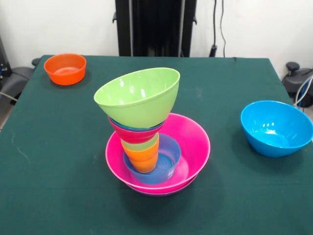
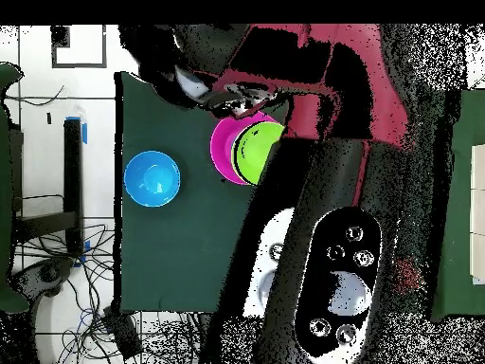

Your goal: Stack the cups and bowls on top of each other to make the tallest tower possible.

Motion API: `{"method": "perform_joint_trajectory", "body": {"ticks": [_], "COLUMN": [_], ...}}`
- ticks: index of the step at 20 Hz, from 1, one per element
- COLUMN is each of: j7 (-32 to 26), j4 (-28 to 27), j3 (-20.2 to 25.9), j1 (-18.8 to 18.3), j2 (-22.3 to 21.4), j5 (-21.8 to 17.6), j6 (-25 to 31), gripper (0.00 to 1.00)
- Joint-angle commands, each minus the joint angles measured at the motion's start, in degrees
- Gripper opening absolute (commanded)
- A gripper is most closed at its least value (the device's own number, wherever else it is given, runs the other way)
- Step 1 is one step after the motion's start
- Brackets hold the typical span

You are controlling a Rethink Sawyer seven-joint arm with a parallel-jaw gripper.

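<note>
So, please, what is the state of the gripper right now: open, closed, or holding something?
Gripper: cannot be told. The front view does not show it, and in the overhead view the arm covers that area.

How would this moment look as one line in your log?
tower: lime bowl on top, tilted | loose: orange bowl, sky-blue bowl | claw: cannot be told

Seen from overhead, the robot's arm (image 2: pixel 322 104) was dark red and black, with a long black-rimmed, pale oval housing (image 2: pixel 339 275) studded with round screws, while the front view showed only its black pedestal (image 1: pixel 155 27).
</note>
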Motion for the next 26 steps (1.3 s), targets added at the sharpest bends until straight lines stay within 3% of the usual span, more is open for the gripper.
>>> {"method": "perform_joint_trajectory", "body": {"ticks": [1,5,8,9,13,26], "j7": [-1.76,-2.57,-2.73,-3.15,-3.41,-7.98], "j4": [19.03,25.52,29.17,32.91,39.24,50.52], "j3": [2.54,2.58,1.57,0.25,-2.49,-4.61], "j1": [2.61,1.98,1.69,1.18,-0.16,-6.06], "j2": [-5.61,-7.92,-9.95,-12.36,-17.45,-26.39], "j5": [0.75,1.23,0.97,0.96,0.61,0.45], "j6": [-3.31,-10.05,-12.1,-12.69,-14.04,-18.95], "gripper": [1.0,1.0,1.0,1.0,1.0,1.0]}}
